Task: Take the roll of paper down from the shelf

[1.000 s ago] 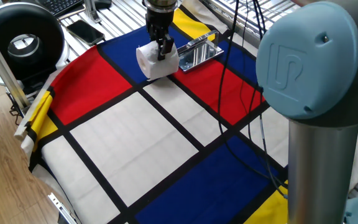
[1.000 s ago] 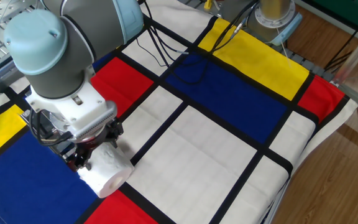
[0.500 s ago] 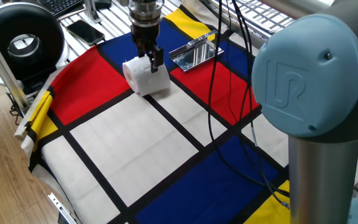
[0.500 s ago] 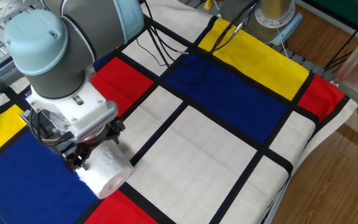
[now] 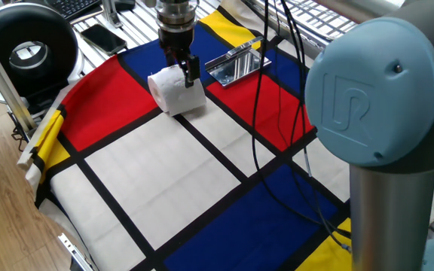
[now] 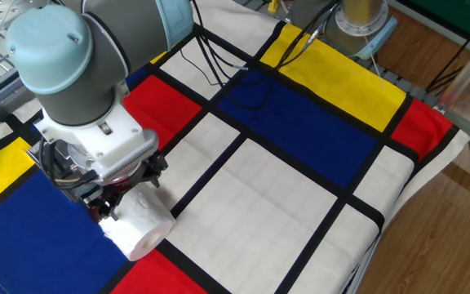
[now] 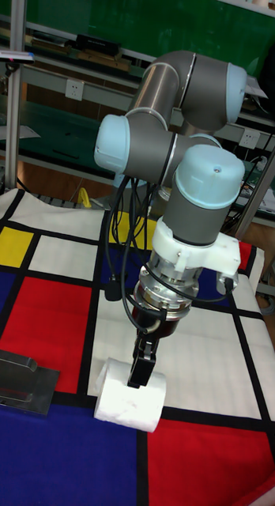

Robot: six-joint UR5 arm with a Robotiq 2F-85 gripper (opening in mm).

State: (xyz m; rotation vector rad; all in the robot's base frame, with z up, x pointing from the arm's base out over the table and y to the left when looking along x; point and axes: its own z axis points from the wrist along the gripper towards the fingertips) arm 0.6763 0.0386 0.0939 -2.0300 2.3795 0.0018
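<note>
Gripper (image 5: 184, 69) clamped on roll of paper (image 5: 173, 92); one finger probably inside core hole, other on outer wrap. Roll off shelf (image 5: 236, 62), directly below gripper, resting on checked cloth (image 5: 164, 173). Roll light, soft, compressible: grip through wall, moderate force.

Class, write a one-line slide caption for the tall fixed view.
UR5 gripper holds the roll of paper on the colour-block cloth, apart from the shelf.
</note>
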